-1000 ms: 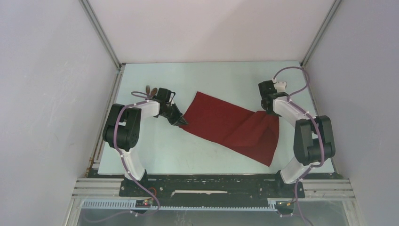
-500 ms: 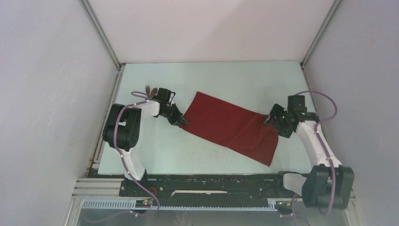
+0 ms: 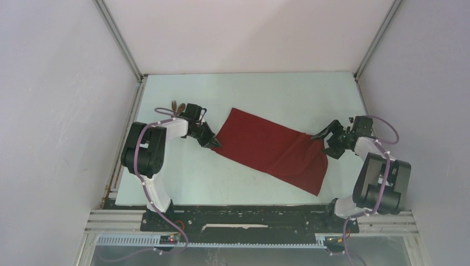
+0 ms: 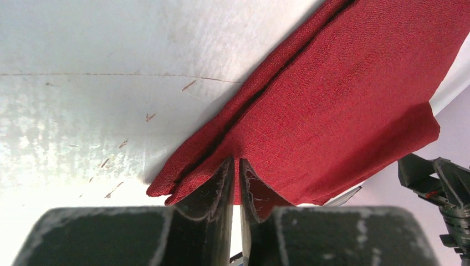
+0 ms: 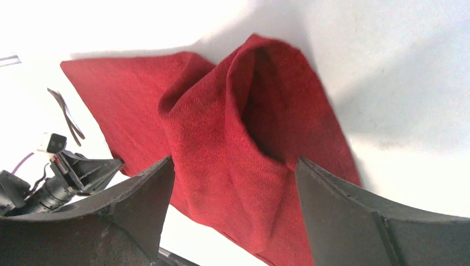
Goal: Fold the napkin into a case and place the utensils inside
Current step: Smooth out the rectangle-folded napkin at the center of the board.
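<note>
The dark red napkin [image 3: 271,149] lies folded double as a long slanted band across the table. Its right end bulges up in a loose hump [image 5: 260,111]. My left gripper [image 3: 213,143] is shut on the napkin's left corner, the two layers [image 4: 332,94] spreading out from the pinched jaws [image 4: 235,166]. My right gripper [image 3: 323,144] stands open at the right end, one finger [image 5: 144,199] on each side of the cloth without pressing it. The utensils [image 3: 176,105] lie behind the left arm, two thin dark pieces [image 5: 66,113].
The white table [image 3: 249,91] is boxed in by grey walls, with metal rails [image 3: 119,41] at the back corners. The left arm's cable [image 3: 161,111] loops close to the utensils. The napkin's near right corner [image 3: 317,191] lies close to the table's front edge.
My right gripper opened and let go of the napkin's right end. Its arm shifted a little and turned the gripper, staying at that end. The left arm kept still.
</note>
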Motion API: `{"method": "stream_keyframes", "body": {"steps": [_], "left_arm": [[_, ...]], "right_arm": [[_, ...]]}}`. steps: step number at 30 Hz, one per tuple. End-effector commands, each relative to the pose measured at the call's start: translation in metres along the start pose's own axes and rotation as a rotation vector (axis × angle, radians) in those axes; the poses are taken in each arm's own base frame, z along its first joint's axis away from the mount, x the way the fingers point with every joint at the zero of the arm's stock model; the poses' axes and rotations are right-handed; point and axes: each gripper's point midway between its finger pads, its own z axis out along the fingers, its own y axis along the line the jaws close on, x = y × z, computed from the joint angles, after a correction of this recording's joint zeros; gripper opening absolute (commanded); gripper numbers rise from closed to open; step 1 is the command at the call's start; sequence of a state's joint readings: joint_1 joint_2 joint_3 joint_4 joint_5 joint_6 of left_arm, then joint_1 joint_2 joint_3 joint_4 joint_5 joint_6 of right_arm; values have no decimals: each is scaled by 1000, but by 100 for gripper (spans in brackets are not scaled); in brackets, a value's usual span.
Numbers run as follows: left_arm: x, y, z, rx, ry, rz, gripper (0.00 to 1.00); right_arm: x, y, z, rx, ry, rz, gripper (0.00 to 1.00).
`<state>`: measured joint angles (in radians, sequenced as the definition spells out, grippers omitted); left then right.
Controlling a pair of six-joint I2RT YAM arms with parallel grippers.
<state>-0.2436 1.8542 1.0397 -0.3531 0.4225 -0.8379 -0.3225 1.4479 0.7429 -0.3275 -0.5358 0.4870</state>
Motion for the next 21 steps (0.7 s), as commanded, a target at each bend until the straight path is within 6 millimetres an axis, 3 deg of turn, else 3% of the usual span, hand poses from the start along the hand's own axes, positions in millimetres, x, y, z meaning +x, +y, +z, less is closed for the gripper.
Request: {"method": "stream_keyframes", "body": {"steps": [1,8,13,17,21], "left_arm": [[0,19,7,-68,-16,0,15],[1,17,7,-64,-11,1,15],[1,18,8,-67,-10,0,15],[1,20,9,-70,-11,-6,15],[1,21,11,-74,-9,-11,15]], "right_arm": [[-32,14,4,-85,-69,-16,88],[-54,18,28,-149,-52,95,77],[-65,-3,37,-72,-84,168,52],[-72,-19,34,-40,-105,238,16],[-79,-24,10,0,-184,260,11]]}}
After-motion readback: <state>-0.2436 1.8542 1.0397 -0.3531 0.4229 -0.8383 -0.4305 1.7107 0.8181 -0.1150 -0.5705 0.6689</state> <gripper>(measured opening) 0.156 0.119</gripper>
